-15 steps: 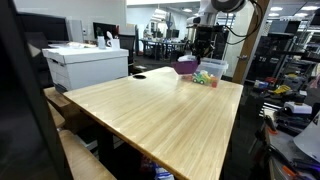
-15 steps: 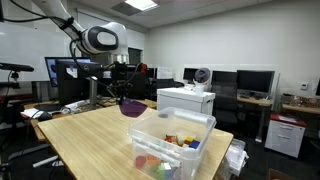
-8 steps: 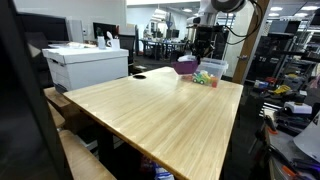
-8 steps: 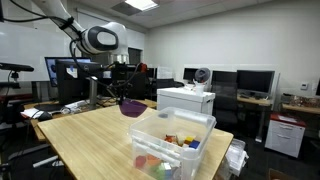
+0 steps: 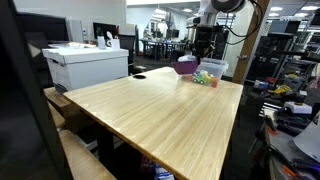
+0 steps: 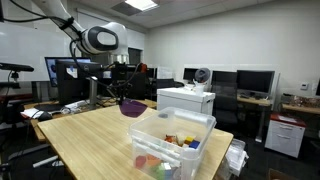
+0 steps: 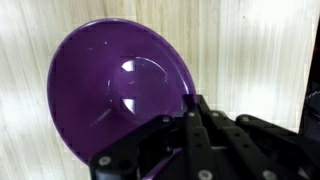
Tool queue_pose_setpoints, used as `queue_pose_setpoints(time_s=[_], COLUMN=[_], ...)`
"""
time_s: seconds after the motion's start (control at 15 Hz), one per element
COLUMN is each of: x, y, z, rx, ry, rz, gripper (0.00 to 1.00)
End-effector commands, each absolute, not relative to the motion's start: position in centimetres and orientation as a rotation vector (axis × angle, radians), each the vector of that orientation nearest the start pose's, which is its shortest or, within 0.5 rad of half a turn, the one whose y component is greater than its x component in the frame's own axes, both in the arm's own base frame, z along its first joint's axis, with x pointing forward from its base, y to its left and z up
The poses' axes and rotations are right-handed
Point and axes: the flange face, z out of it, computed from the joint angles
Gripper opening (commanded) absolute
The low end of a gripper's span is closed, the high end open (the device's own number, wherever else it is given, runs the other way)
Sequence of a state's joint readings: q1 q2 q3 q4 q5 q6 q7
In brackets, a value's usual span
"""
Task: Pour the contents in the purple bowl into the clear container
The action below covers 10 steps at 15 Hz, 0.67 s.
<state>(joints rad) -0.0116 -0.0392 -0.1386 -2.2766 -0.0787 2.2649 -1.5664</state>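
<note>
The purple bowl [image 7: 118, 92] is held by my gripper [image 7: 185, 115], which is shut on its rim. In the wrist view the bowl's inside looks empty. In both exterior views the bowl [image 6: 132, 106] [image 5: 187, 66] hangs tilted above the wooden table, just beside the clear container [image 6: 170, 143] [image 5: 211, 69]. Small colourful pieces [image 6: 180, 141] lie inside the container, red, yellow and green. A few coloured pieces [image 5: 205, 78] also show through the container's wall in an exterior view.
A big white box [image 5: 85, 65] [image 6: 186, 100] stands beside the wooden table [image 5: 160, 115]. Desks, monitors and chairs [image 6: 250, 85] surround the table. A black object [image 5: 139, 75] lies near the box.
</note>
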Motion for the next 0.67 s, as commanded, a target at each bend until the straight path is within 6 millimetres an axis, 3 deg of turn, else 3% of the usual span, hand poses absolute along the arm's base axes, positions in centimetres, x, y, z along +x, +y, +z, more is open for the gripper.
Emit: queue_pose_setpoints(time_s=[0.0,0.6], x=[50.79,50.78], y=[-7.90,-7.87], z=[37.52,37.51], rx=[-2.377,-2.377], ry=[-2.139,-2.140], rz=[0.040,0.040], gripper=[0.04,0.01])
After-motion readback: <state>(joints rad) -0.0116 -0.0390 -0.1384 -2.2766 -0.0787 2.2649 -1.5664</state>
